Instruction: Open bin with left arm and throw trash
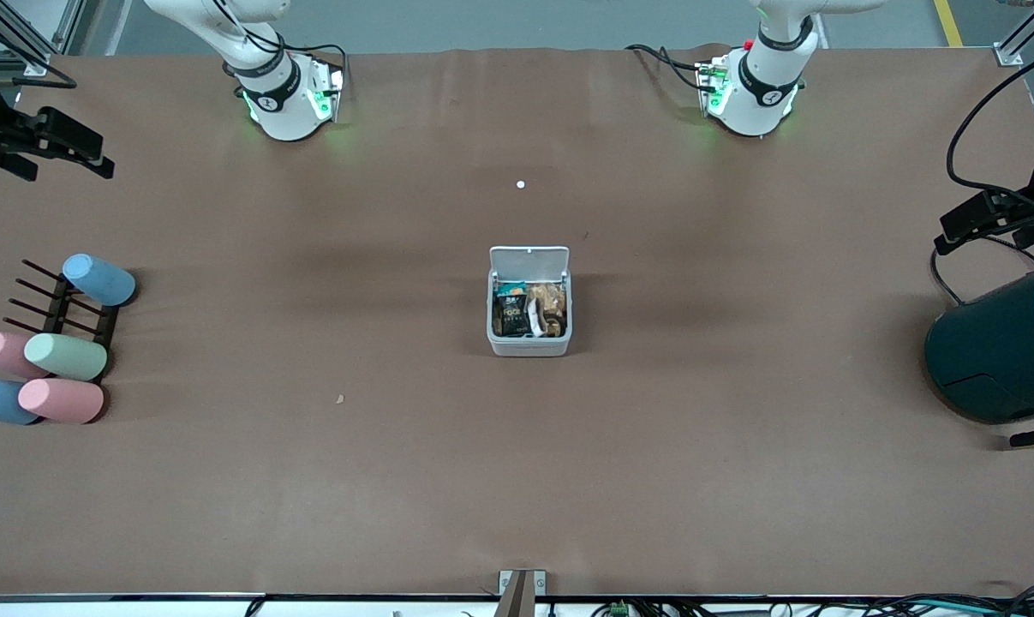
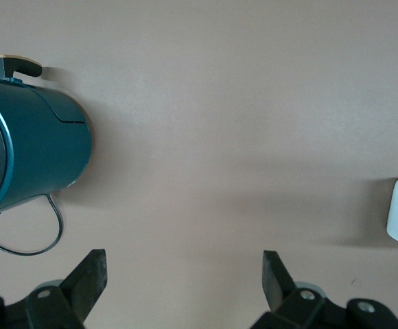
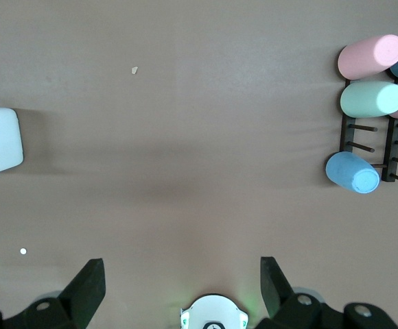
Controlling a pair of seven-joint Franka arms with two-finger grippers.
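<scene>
Right now I read my left gripper [image 2: 184,288] as spread wide with nothing between its fingers, hanging over bare table near the left arm's end, close to one dark teal container [image 1: 1001,347]. My right gripper [image 3: 182,291] is just as wide apart and just as empty, up over the table at the right arm's end. The left arm waits and the right arm is moving, both pulled out to the table's two ends.

One bin [image 1: 529,343] sits at the middle of the table, well apart from both grippers, its lid [image 1: 529,259] swung up and back toward the robots' bases. Inside I make out a dark printed wrapper [image 1: 511,310], a small white piece [image 1: 535,317] and something brownish beside them; I cannot count the trash more exactly than that.

At the right arm's end I count five cups [image 1: 64,356] on or around one dark rack [image 1: 62,307]: two blue, two pink, one pale green. One white dot [image 1: 521,184] lies between the bin and the bases, and one tan crumb [image 1: 340,398] lies nearer the front camera than the bin.

Only the front view looks into the bin; each wrist view catches just its white outer edge. The teal container's handle and cable show best in the left wrist view.
</scene>
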